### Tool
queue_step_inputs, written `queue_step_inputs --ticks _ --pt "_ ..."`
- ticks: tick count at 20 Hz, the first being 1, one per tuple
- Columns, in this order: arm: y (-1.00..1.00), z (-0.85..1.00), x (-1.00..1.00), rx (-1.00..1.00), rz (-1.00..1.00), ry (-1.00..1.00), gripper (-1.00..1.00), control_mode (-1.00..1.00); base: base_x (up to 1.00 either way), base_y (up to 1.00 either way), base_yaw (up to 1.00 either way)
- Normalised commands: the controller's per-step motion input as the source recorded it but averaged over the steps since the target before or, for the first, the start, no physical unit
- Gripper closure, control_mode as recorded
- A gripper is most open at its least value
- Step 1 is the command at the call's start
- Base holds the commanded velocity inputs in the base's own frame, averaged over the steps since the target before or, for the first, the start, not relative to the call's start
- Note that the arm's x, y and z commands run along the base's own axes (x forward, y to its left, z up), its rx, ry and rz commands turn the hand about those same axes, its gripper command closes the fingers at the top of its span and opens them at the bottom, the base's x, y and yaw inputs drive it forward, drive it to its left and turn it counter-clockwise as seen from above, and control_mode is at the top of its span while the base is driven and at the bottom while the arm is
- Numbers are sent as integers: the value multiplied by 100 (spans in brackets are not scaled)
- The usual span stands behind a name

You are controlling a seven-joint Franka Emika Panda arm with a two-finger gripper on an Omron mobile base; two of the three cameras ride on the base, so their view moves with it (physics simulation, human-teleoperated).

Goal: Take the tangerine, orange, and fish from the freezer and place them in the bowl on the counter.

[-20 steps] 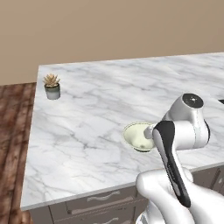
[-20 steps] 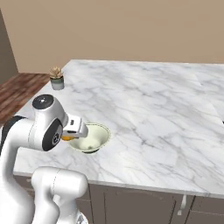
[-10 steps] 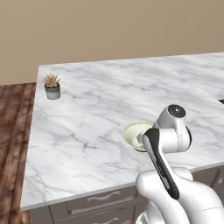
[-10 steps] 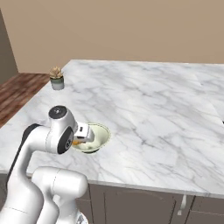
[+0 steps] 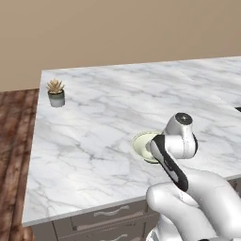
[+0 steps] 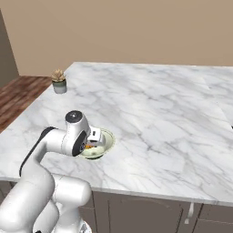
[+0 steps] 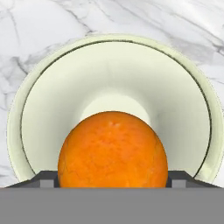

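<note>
Hovering over bowl point(image 7: 192, 113), pincer point(image 7: 113, 178) clasping orange point(image 7: 113, 151).

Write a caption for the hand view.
End effector holding an orange fruit just above the pale bowl on the marble counter.

Even, soft light — sharp, glare-free

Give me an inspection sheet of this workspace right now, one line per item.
Surface: white marble counter, over grey drawers with silver handles.
Job's things: pale bowl near the counter's front edge; orange fruit directly over it, whether orange or tangerine I cannot tell.
Clutter: small potted plant at the far left corner.
Grippers: gripper over the bowl, fingertips either side of the fruit, apparently holding it.
Cables: nothing seen.
Surroundings: beige wall behind, wooden floor to the left.
</note>
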Motion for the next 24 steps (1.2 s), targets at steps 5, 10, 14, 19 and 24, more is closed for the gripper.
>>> queue_step_inputs --ticks 5,10,14,19,24 --pt "0 -30 22 0 0 7 100 -100 0 0 0" --pt "0 -30 22 0 0 8 100 -100 0 0 0" --pt "0 -26 10 0 0 8 -100 -100 0 0 0" --pt "0 -4 1 0 0 2 -100 -100 0 0 0" --pt "0 0 0 0 0 0 -100 -100 0 0 0"
